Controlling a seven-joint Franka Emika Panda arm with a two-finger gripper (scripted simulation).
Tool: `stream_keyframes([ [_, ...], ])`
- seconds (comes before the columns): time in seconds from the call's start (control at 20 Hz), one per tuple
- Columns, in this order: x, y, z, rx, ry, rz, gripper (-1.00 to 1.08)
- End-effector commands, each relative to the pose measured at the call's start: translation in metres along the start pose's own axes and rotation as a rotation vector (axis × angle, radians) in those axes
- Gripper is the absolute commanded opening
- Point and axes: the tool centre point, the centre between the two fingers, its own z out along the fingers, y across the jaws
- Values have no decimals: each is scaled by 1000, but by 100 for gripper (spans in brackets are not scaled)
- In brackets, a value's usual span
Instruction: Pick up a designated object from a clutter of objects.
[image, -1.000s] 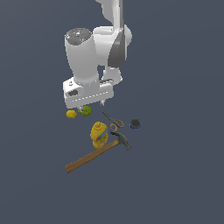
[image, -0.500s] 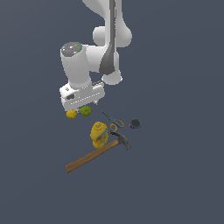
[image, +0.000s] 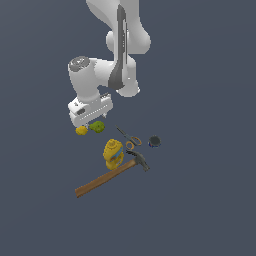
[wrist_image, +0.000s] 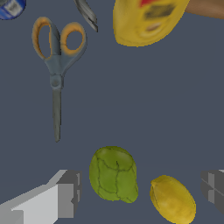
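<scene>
The designated object is an olive-green lumpy ball (image: 97, 126) (wrist_image: 113, 173) lying on the dark floor. A smaller yellow lump (image: 81, 130) (wrist_image: 173, 200) lies right beside it. My gripper (image: 91, 120) (wrist_image: 140, 189) hovers just above the pair and stands open. In the wrist view the grey fingers (wrist_image: 65, 192) bracket both lumps, with the green ball nearer one finger and touching neither. Nothing is held.
The rest of the clutter lies toward the exterior view's right: orange-handled scissors (image: 129, 137) (wrist_image: 57, 57), a yellow container (image: 113, 152) (wrist_image: 146, 19), a wooden-handled hammer (image: 110, 175) and a small dark disc (image: 155, 142) (wrist_image: 11, 8).
The arm has swung toward the exterior view's left and dropped a little, so the hand now hangs over the two lumps. The gripper stayed open and no object moved.
</scene>
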Motion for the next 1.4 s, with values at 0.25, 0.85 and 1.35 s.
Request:
stream_keyframes([
  [0.25,-31,-9,22,1,3,-101,100],
  [0.85,-49,-16,35,1,5,-162,100],
  [1.35,-49,-17,51,1,6,-160,100],
])
